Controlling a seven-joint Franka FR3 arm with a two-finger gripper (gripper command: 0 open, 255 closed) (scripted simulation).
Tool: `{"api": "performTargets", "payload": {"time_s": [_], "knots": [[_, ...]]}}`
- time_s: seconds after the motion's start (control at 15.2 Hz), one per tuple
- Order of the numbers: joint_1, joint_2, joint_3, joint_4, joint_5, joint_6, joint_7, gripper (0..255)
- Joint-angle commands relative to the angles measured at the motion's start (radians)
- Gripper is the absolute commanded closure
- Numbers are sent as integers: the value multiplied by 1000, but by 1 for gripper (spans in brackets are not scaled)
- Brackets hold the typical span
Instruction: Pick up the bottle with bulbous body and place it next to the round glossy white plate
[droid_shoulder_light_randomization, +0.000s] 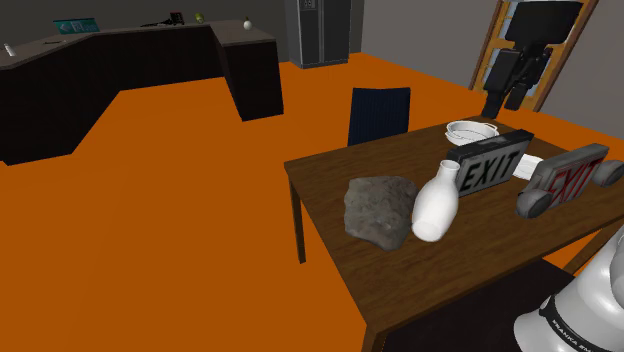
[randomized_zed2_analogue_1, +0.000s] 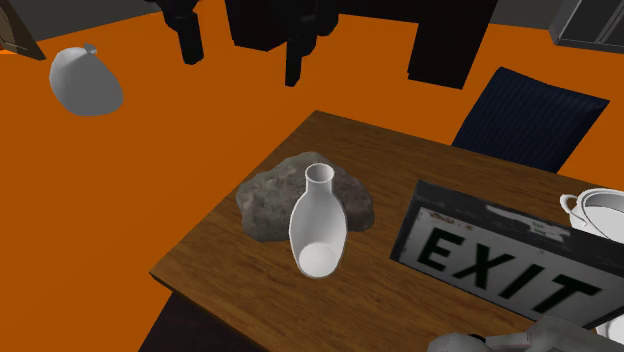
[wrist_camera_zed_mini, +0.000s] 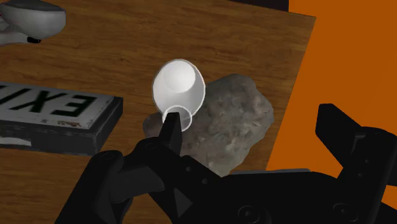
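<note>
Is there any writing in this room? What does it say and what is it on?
"EXIT": dark letters on the black sign box on the table.
"EXIT": red letters, faint, on the grey sign beside it.
Teal plaque on the counter: too small to read.
Print on the robot's white base: too blurred to read.

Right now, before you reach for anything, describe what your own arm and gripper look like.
The gripper is all black and blocky, with two flat, angular fingers set on a wide black hand. In the shoulder view, the arm has a smooth, rounded white shell with a dark band, and a line of small dark lettering too small to read.
</note>
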Motion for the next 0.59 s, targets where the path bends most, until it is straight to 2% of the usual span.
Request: {"api": "performTargets", "payload": {"time_s": [0.0,0.53], "knots": [[0,0,0,0,0,0,0,0],[-22,80,-14,-189,-72,259,-55,0]]}}
